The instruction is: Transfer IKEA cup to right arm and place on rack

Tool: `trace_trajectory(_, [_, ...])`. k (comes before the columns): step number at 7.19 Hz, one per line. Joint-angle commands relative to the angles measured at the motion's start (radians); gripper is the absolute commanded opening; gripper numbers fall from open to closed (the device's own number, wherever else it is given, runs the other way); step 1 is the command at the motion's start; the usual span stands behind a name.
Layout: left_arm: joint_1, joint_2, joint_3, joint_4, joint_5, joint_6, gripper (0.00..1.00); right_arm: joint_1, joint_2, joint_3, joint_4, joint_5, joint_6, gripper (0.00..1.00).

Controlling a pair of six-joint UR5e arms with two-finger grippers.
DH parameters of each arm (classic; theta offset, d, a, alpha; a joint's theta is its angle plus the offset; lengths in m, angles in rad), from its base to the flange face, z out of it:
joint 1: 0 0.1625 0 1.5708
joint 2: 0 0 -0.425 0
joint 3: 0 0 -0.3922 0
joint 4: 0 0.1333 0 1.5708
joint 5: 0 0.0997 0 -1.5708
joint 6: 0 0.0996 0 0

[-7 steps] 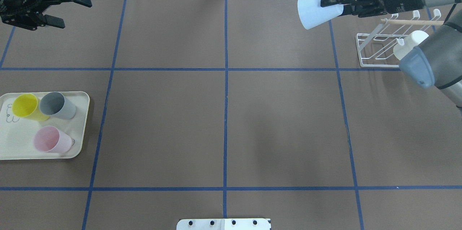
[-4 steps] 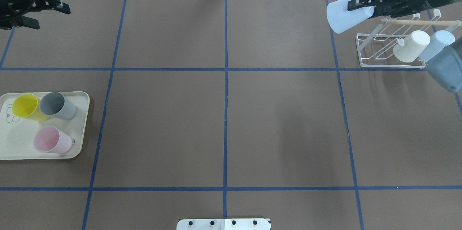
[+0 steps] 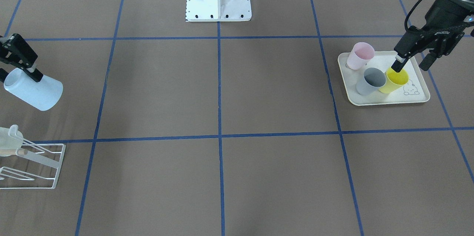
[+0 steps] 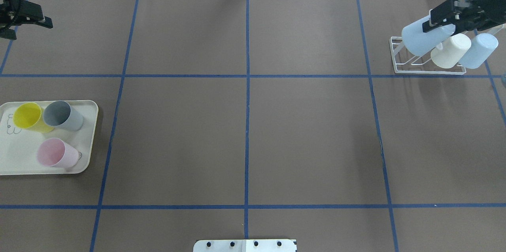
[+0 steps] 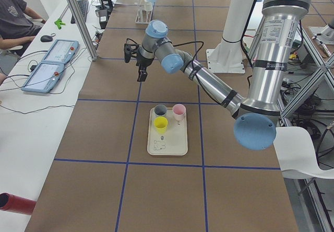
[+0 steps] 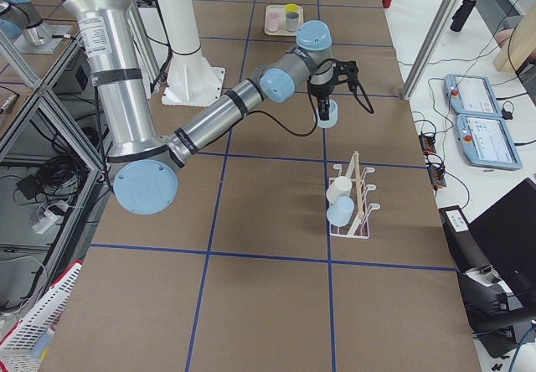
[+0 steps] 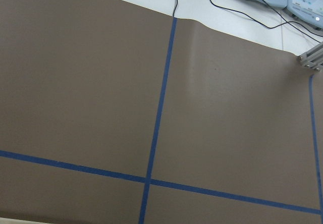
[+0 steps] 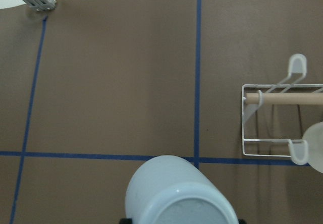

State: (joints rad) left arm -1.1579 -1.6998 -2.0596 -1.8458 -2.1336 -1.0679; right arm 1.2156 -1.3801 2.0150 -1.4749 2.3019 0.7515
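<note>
In the front-facing view you'll find the right gripper (image 3: 18,75) at the left edge. Its fingers are clamped on the pale blue cup (image 3: 37,93), which hangs tilted in the air with its wider end pointing away from them, apart from the white wire rack (image 3: 37,165) lower in the picture. Across the table (image 3: 222,91) the left gripper (image 3: 410,67) holds nothing, fingers spread wide, and only appears to overlap the yellow cup (image 3: 399,79), which stands with a grey cup (image 3: 371,80) and a pink cup (image 3: 361,55) on the cream tray (image 3: 392,97). From overhead you see the held cup drawn over the rack's left end, just beside a cream cup (image 4: 450,51) and a second blue cup (image 4: 479,49) on it (whether it touches the wire is hard to tell from this angle). The left gripper sits at the far left corner, well apart from the tray. The left-end camera shows you the left gripper above the table beyond the tray, and a seated person (image 5: 13,12) by the control pendants (image 5: 49,62). The right-end camera puts the cup in the air, short of the rack. Your left wrist camera shows mostly the table's brown cover and blue tape lines (image 7: 159,108). The right wrist camera shows the cup's end at the bottom edge, with the rack and its wooden dowel (image 8: 287,99) off to the right.
</note>
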Motion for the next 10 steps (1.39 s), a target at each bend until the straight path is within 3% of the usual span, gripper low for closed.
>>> trace_trajectory(1, [-0.002,0.035,-0.001,-0.001,0.000,0.006,1.00,0.042,-0.043,-0.016,-0.117,0.011,-0.179,0.38])
trace_trajectory(6, [0.000,0.055,-0.010,-0.001,0.000,0.003,1.00,0.038,0.045,-0.127,-0.214,-0.096,-0.363,0.37])
trace_trajectory(10, [0.000,0.055,-0.010,-0.001,0.000,-0.001,1.00,-0.001,0.147,-0.215,-0.232,-0.145,-0.365,0.37])
